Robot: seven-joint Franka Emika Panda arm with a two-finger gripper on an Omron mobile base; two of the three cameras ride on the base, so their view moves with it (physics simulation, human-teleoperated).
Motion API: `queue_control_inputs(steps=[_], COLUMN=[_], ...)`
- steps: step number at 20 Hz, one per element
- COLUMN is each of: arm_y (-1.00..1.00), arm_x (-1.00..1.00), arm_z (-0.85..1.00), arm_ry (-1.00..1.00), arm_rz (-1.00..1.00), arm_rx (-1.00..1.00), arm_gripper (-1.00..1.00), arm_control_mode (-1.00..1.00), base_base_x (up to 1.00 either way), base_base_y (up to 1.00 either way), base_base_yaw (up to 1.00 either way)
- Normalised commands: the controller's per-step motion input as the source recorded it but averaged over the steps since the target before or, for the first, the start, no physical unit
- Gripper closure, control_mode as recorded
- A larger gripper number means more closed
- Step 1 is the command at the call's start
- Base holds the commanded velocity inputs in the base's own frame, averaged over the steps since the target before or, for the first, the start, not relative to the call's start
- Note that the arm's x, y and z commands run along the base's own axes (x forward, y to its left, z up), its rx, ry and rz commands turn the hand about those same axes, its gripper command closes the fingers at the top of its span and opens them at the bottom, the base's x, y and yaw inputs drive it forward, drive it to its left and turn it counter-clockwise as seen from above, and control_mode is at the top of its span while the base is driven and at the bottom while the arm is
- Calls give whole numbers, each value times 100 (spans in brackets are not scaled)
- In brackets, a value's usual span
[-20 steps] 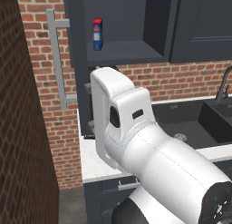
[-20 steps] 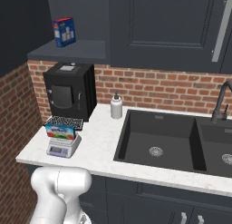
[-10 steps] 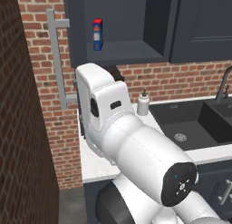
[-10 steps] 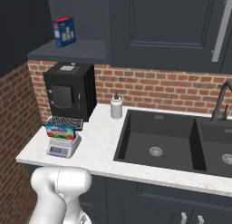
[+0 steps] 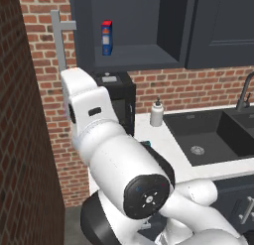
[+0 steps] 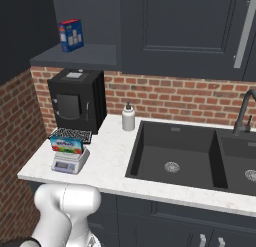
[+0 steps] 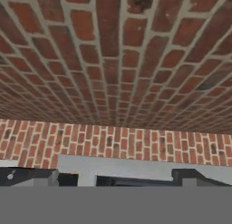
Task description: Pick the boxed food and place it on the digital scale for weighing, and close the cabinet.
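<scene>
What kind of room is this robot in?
It looks like a kitchen. There is a black sink set into a white counter, a coffee machine against the brick wall, and dark cabinets up above.

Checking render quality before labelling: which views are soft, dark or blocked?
Left base view: the arm blocks the counter, and the open cabinet is dim inside. Right base view: evenly lit, box on scale legible. Hand view: brick wall blurry and steeply foreshortened.
</scene>
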Motion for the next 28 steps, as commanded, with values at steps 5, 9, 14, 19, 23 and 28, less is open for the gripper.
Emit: queue_control_inputs(steps=[5,9,14,19,23,28], arm_y=[55,44,17,-3,-41,-84], arm_x=[45,41,39,62,92,23], arm_z=[-14,-12,-4,-5,-11,1], arm_ry=[0,0,0,0,0,-6], arm_rz=[-8,-6,-4,-1,0,-3], arm_rx=[-1,0,0,0,0,2], arm_gripper=[-100,-100,-100,-100,-100,-100], arm_control_mode=[-100,-100,-100,-100,-100,-100], base_base_x=[0,0,0,0,0,0], base_base_y=[0,0,0,0,0,0], base_base_yaw=[0,0,0,0,0,0])
